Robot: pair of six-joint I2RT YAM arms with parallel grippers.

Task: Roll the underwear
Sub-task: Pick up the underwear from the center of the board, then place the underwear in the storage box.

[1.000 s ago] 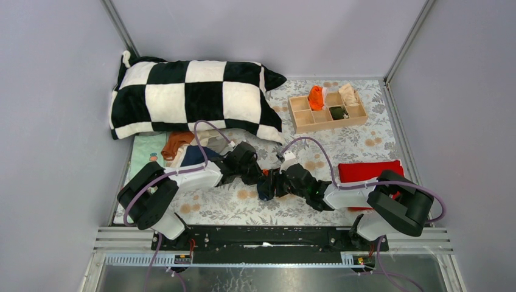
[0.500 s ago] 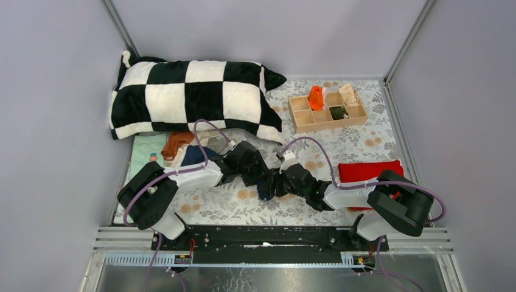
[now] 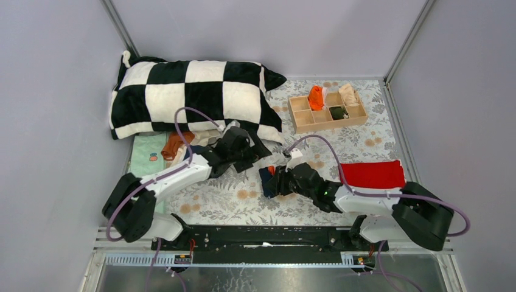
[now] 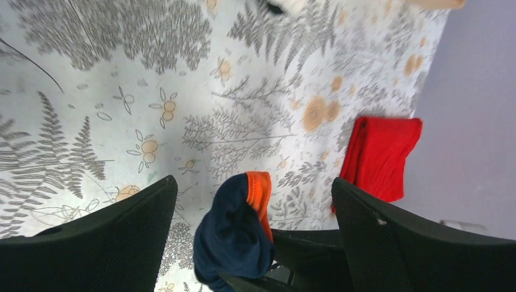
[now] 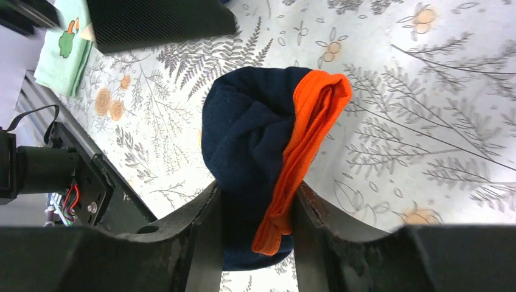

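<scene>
Near the middle of the floral table cover (image 3: 341, 143), between the two arms: navy underwear with orange trim (image 5: 249, 140), bunched into a stubby roll and pinched at its near end by the right gripper (image 5: 258, 210), jaws pressed into the fabric from both sides. Impossible to tell whether resting on the cover or hanging just above it. Left gripper (image 4: 252, 182) spread wide, holding nothing, near the roll but apart from it, on the side of the checked pillow (image 3: 188, 97). Looks only loosely wound, with the orange band gaping along one side and the far end free. Hence the main danger, as a judgement: springing open or sagging out of the pinch once lifted or swung, for want of a second hold. Also a fair chance of catching on a divider of the wooden tray (image 3: 302, 115), well apart at the far right, if carried there slack. Lesser worry: dragging the unrolled pile (image 3: 176, 146) beside the left arm, or brushing the red cloth (image 3: 371, 174) just beside the right one.
</scene>
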